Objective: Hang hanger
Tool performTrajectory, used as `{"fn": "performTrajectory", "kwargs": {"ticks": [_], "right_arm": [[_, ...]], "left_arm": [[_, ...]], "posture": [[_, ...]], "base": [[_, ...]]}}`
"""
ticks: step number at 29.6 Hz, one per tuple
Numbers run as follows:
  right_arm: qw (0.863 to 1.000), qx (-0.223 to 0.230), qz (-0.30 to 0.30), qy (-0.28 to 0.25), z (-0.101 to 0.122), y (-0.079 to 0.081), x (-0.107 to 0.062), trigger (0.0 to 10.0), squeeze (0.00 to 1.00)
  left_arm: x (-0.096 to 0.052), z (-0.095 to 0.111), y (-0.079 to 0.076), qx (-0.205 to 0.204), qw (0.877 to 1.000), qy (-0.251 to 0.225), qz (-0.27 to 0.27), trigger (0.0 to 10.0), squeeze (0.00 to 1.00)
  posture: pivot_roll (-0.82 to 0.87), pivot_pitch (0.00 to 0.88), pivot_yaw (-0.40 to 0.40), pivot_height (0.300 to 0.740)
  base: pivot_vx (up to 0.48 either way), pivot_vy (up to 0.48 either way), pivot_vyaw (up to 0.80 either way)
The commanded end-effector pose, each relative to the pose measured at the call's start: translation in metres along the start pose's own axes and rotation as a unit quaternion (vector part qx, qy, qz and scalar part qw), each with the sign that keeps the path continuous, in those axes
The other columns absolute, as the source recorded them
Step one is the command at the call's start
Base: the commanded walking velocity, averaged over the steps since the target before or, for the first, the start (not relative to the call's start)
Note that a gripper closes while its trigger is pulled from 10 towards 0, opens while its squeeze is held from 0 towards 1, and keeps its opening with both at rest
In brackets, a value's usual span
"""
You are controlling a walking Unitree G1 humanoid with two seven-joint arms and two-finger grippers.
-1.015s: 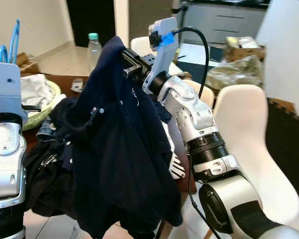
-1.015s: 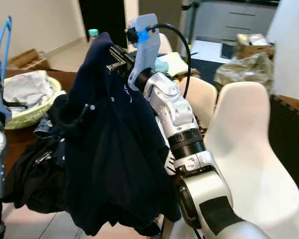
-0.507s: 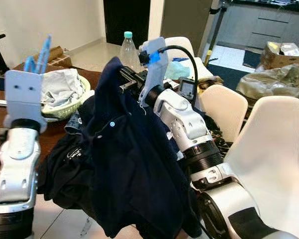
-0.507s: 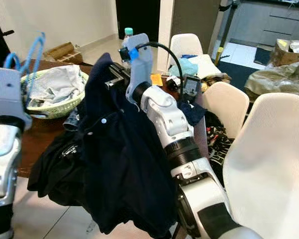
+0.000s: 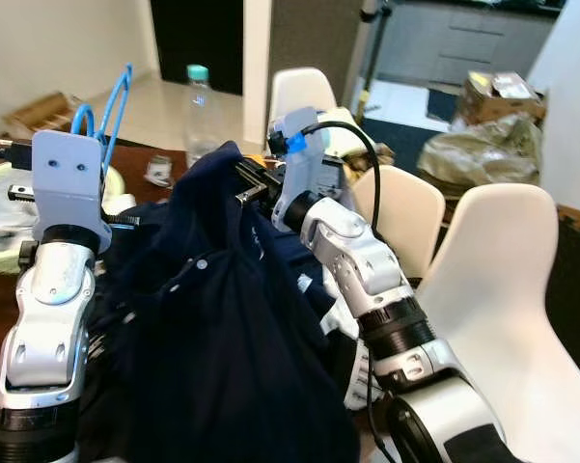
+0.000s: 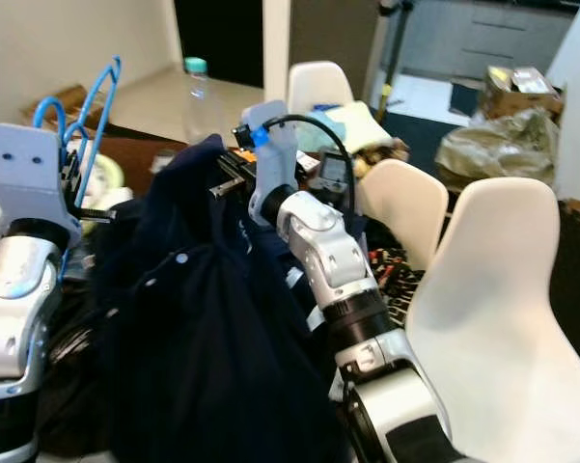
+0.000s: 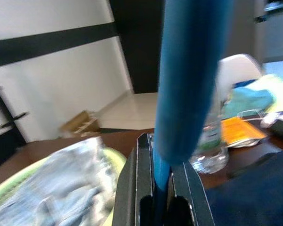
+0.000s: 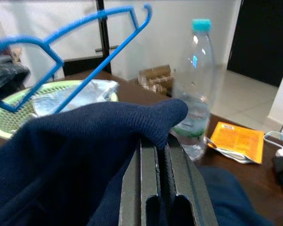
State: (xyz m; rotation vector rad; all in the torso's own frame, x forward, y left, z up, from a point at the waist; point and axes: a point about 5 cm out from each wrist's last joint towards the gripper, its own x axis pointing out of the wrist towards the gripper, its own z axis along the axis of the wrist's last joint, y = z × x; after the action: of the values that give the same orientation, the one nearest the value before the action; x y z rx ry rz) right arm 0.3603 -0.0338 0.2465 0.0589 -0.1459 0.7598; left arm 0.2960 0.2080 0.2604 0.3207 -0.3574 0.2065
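A blue plastic hanger [image 5: 113, 104] stands upright at the left, its lower bar clamped in my left gripper [image 7: 161, 155], which is shut on it. In the right wrist view the hanger [image 8: 80, 35] shows beyond the cloth, one shoulder end pointing up. A dark navy shirt [image 5: 222, 328] with small white buttons hangs in front of me. My right gripper [image 8: 159, 147] is shut on its top fold and holds it up over the brown table [image 8: 245, 165]. The hanger sits just left of the shirt's raised top, apart from it.
A clear water bottle [image 5: 200, 101] with a green cap stands on the table behind the shirt. A green basket [image 8: 9, 113] of pale cloth sits at the left, an orange packet [image 8: 235, 139] near the bottle. White chairs [image 5: 507, 280] crowd the right side.
The camera has swung, so the whole scene has shifted. My left arm with the hanger has come closer to the shirt's raised top. Both grips are unchanged.
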Motion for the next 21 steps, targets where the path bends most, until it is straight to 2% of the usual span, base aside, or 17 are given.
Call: {"fn": "performTrajectory", "kwargs": {"ticks": [1,5,12,14,17,21], "right_arm": [[0.999,-0.003,0.043,-0.030,0.015,0.018,0.007,10.0,0.00],[0.998,-0.002,0.049,-0.044,0.020,0.022,0.008,10.0,0.00],[0.997,0.003,0.004,-0.074,0.037,0.005,0.008,10.0,0.00],[0.997,0.003,0.004,-0.074,0.037,0.005,0.008,10.0,0.00],[0.997,-0.007,-0.010,-0.077,0.044,-0.004,0.005,10.0,0.00],[0.997,-0.015,-0.011,-0.074,0.046,-0.007,0.005,10.0,0.00]], "left_arm": [[0.001,0.001,0.007,0.002,1.000,0.000,0.012,10.0,0.00],[0.001,0.004,0.001,-0.007,1.000,-0.009,-0.002,10.0,0.00],[-0.007,0.011,-0.026,-0.020,0.995,-0.034,-0.091,10.0,0.00],[-0.007,0.011,-0.026,-0.020,0.995,-0.034,-0.091,10.0,0.00],[-0.011,0.012,-0.038,-0.037,0.990,-0.034,-0.130,10.0,0.00],[-0.012,0.012,-0.042,-0.042,0.989,-0.033,-0.139,10.0,0.00]], "posture": [[0.20,0.000,-0.045,0.740],[0.21,0.000,-0.048,0.740],[0.21,0.000,-0.046,0.740],[0.21,0.000,-0.046,0.740],[0.21,0.000,-0.045,0.740],[0.21,0.000,-0.044,0.740]], "base": [[0.480,0.000,0.00],[0.285,0.000,0.00],[0.000,0.000,0.00],[0.000,0.000,0.00],[0.000,0.000,0.00],[0.000,0.000,0.00]]}}
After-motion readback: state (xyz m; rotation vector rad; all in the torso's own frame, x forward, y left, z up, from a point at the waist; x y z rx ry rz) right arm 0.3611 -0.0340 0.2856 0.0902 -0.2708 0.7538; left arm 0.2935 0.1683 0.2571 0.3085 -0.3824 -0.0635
